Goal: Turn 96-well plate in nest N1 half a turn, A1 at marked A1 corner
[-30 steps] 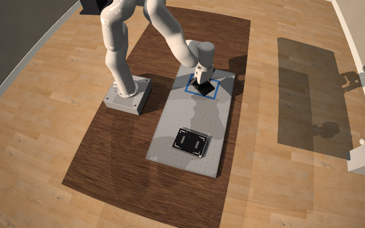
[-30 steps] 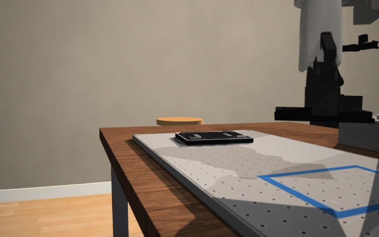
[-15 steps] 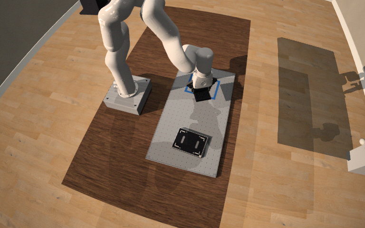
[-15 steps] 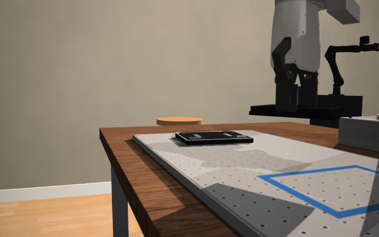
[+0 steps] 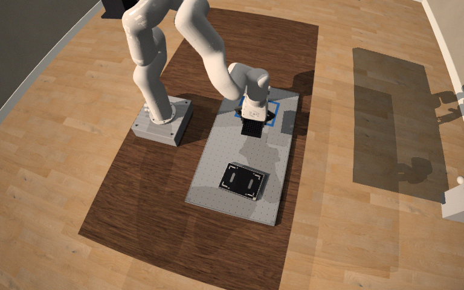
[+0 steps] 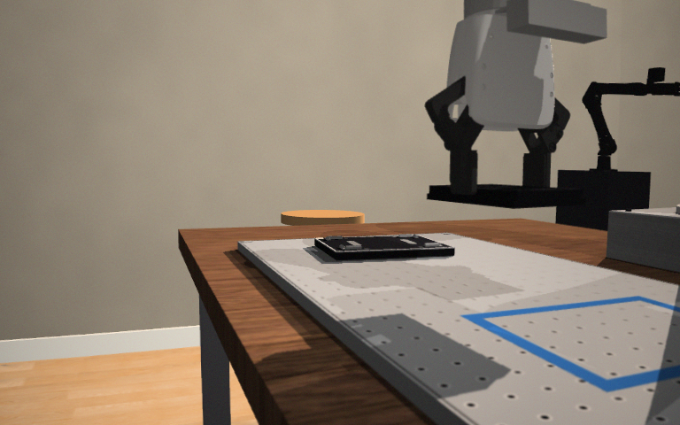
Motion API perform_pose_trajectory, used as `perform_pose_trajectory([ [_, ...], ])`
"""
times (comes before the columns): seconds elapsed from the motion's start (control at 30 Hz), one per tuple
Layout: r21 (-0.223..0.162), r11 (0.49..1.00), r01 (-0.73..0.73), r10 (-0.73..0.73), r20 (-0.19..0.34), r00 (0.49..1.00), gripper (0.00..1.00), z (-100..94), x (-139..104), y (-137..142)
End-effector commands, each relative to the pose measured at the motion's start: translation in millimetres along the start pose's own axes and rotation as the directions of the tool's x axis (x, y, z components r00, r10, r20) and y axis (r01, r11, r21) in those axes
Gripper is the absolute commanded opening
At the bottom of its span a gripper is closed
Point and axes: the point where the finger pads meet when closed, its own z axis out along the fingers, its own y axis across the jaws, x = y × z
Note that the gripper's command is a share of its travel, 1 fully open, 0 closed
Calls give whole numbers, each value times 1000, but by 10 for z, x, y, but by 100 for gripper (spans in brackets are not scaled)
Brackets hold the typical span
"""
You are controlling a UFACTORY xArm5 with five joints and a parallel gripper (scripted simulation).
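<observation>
the gripper (image 6: 500, 177) pinches the flat black 96-well plate (image 6: 493, 194) level, high above the tabletop (image 6: 210, 280), likely so it can turn without striking the empty black plate nest (image 6: 383, 246).

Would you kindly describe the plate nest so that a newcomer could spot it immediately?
Start at the grey perforated board lying on the dark wooden table. Near the board's end away from the blue square outline lies a flat black rectangular plate nest. Its white corner brackets and two pale slots distinguish it; nothing sits in it.
</observation>
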Motion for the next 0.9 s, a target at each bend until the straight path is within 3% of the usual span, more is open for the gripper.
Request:
perform_pose_trajectory([
  [0.0,-6,992,-124,124,12,992,0,-23,-224,15],
  [0.87,-6,992,-124,124,13,992,0,-56,-959,11],
])
